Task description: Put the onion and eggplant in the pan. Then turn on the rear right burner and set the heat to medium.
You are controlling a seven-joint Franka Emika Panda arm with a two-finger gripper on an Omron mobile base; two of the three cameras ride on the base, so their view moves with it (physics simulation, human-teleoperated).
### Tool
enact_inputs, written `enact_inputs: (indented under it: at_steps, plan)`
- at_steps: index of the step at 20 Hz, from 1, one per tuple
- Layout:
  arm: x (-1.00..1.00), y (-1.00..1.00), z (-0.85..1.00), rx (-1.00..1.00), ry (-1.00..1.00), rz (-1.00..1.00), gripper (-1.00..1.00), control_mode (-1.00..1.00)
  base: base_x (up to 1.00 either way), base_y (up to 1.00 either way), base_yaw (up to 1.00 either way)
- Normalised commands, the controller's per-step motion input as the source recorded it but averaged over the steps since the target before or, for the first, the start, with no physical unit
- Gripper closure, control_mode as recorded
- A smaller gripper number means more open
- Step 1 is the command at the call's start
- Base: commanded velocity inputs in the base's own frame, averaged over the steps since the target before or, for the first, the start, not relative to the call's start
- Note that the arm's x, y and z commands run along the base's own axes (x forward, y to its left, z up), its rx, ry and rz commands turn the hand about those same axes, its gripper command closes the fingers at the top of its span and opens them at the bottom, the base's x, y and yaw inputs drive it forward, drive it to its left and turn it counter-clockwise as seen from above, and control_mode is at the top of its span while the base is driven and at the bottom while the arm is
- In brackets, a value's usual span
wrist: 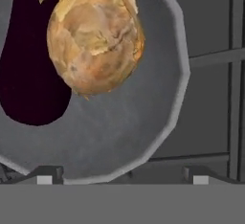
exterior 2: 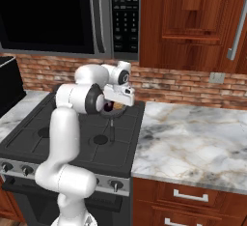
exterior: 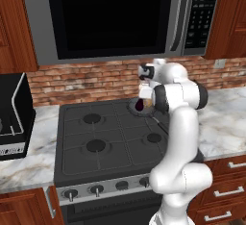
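My gripper (wrist: 119, 173) hangs just above the pan (wrist: 143, 122), jaws spread wide with nothing between them. Both vegetables lie inside, the eggplant (wrist: 28, 74) touching the onion (wrist: 93, 41), so I judge loading finished; the burner knob remains.

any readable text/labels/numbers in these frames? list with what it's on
No text reads clearly in these frames.
Microwave keypad: rows of small white button markings, too small and blurred to read.
Stove knobs: no legible marks.
Onion, eggplant, pan: no labels.
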Motion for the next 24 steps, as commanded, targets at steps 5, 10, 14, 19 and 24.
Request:
enact_inputs:
  at_steps: [5, 10, 14, 19, 24]
  plan:
    - [-0.73, -0.03, 0.04, 0.0, 0.0, 0.0, -1.0, -1.0, 0.0, 0.0, 0.0]
    - [-0.81, 0.0, 0.12, 0.01, -0.05, 0.0, -1.0, -1.0, 0.0, 0.0, 0.0]
    - [-0.79, 0.0, 0.28, 0.0, -0.06, 0.0, -1.0, -1.0, 0.0, 0.0, 0.0]
    - [-0.84, 0.0, 0.34, 0.0, -0.05, 0.01, -1.0, -1.0, 0.0, 0.0, 0.0]
    - [-0.75, 0.0, 0.16, 0.0, -0.02, 0.01, -1.0, -1.0, 0.0, 0.0, 0.0]
